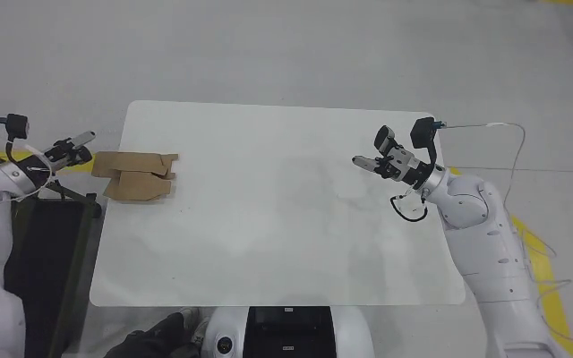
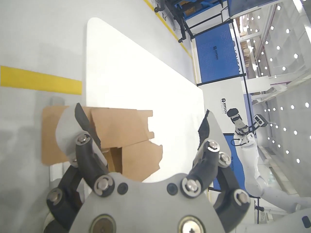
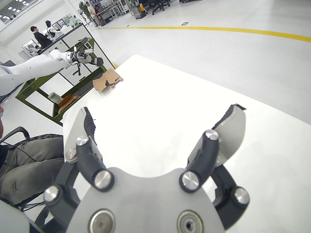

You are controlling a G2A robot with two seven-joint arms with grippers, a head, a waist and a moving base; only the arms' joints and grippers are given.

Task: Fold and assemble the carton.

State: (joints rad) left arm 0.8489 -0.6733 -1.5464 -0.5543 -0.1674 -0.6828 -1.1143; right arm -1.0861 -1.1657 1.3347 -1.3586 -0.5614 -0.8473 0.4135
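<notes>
Left gripper (image 2: 143, 121): fingers spread wide, nothing held. It hangs just beside the carton (image 1: 134, 175), off the carton's outer end and pointing inward across it. Right gripper (image 3: 161, 113): likewise wide open and empty, well apart from the carton, facing its inner end from the far side. Carton: a flattened brown blank with notched flaps, not yet erected. Its long axis runs from the left gripper's side towards the right gripper's, roughly in line with both. The left arm is much the nearer. Judgement: the first grasp falls to the left gripper, which needs only a short advance along the carton's length to close on the near edge, while the right must cross the whole span to help. The blank lies flat with little edge raised, so gripping a single layer may prove awkward. Table (image 1: 286, 242): white, smooth, rounded corners. It lies under the carton, whose outer end overhangs the table's edge towards the left gripper. Floor (image 2: 36, 37): pale grey beneath that overhang, with a yellow line (image 2: 41, 79) passing close beyond the carton. Green rack (image 3: 48, 86): stands on the floor just past the carton's outer end.
</notes>
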